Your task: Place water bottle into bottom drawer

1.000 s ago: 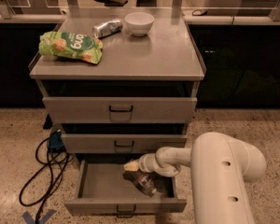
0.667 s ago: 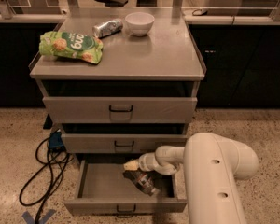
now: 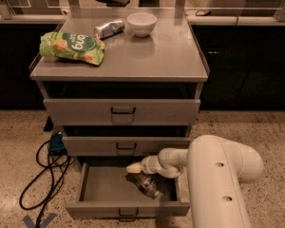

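In the lower middle of the frame, the robot's cream-coloured two-finger gripper [image 3: 135, 167] is seen over the back of the open, shallow grey metal bottom drawer [image 3: 102, 186], carried in from the right by the thick white arm [image 3: 218, 184] — how far it is open, and whether anything is held, cannot be told. The small clear crinkly plastic water bottle [image 3: 147, 185] is found inside that drawer, just below and slightly right of the gripper, its long axis laid diagonally from upper left to lower right. Contact between the two cannot be made out — only letting go and lifting clear are judged to remain.
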Controlling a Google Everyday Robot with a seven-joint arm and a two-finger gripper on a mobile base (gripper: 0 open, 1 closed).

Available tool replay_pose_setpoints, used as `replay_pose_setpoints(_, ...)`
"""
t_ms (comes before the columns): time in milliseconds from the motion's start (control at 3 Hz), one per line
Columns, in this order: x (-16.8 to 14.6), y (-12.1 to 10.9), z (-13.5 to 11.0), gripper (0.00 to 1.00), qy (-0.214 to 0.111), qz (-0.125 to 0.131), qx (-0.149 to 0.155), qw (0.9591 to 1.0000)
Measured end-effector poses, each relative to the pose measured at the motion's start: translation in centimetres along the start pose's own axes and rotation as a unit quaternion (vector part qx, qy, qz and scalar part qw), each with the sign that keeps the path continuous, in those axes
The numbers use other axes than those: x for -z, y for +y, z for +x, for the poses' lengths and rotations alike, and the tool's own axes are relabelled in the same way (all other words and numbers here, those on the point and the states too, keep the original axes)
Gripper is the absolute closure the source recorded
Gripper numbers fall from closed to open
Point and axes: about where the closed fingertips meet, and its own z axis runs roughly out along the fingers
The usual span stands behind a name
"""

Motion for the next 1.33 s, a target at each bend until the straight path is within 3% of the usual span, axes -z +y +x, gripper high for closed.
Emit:
replay_pose_setpoints(667, 0.00, 0.01, 0.00, 0.11, 0.000, 0.000, 0.000, 1.0000)
replay_pose_setpoints(1000, -0.01, 0.01, 0.00, 0.00, 0.000, 0.000, 0.000, 1.0000)
replay_pose_setpoints(1333, -0.01, 0.01, 0.00, 0.00, 0.000, 0.000, 0.000, 1.0000)
